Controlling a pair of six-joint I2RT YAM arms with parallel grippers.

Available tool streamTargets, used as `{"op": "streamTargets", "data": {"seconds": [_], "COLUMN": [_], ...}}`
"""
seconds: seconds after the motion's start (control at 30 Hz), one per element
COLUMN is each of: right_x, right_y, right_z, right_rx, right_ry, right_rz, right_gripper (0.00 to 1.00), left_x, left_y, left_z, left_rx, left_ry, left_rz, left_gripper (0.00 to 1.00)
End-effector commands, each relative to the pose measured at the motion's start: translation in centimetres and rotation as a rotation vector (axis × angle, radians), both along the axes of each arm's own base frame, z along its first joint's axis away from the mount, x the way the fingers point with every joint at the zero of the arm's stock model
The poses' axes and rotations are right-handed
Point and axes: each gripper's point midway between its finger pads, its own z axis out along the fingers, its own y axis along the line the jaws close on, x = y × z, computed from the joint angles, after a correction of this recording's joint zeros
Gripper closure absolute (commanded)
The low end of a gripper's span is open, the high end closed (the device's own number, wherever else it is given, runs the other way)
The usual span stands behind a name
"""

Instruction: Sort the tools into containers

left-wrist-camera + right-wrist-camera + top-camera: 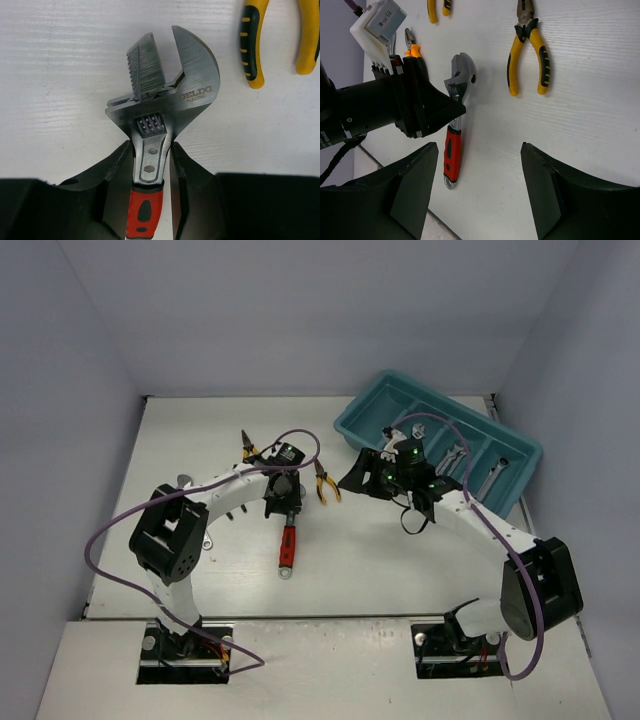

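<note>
The white flat table (400, 560) is carrying a teal-blue rectangular plastic tray (365, 415) at its far right, while a red-handled steel adjustable wrench (287, 545) and yellow-handled pliers (322, 483) are lying near its middle.

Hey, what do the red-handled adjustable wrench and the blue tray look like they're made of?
The red-handled adjustable wrench: head looks like brushed steel, with fine grinding lines and a dull grey sheen; the grip seems rubber or plastic, red with a black inset. The teal tray: probably moulded plastic, judging by its even colour and rounded rim.
</note>
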Motion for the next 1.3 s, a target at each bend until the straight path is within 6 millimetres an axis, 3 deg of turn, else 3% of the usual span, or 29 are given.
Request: {"op": "streamTargets", "data": {"seconds": [0.0,0.23,0.5,0.77,1.27], "right_x": [1.7,1.9,2.4,2.3,3.3], "right_y": [3.0,5.2,8.1,11.3,13.0], "right_z": [3.0,1.6,1.7,0.9,0.2], "right_rx": [0.101,0.113,0.167,0.175,0.196], "right_ry": [-0.128,-0.118,-0.138,-0.141,-0.157], "right_rz": [0.065,0.132,0.213,0.293,0.324], "right_gripper": [0.36,0.36,0.36,0.36,0.38], "left_x": [1.7,1.8,1.8,1.5,0.8], "left_y": [-1.9,-2.2,-3.0,-3.5,-3.6], "left_z": [5.4,6.7,9.5,11.0,11.8], "left_rx": [-0.117,-0.153,-0.235,-0.283,-0.318], "left_ry": [-0.161,-0.227,-0.320,-0.365,-0.400], "left_rz": [-0.040,-0.079,-0.137,-0.175,-0.208], "left_gripper": [1.00,1.00,1.00,1.00,1.00]}}
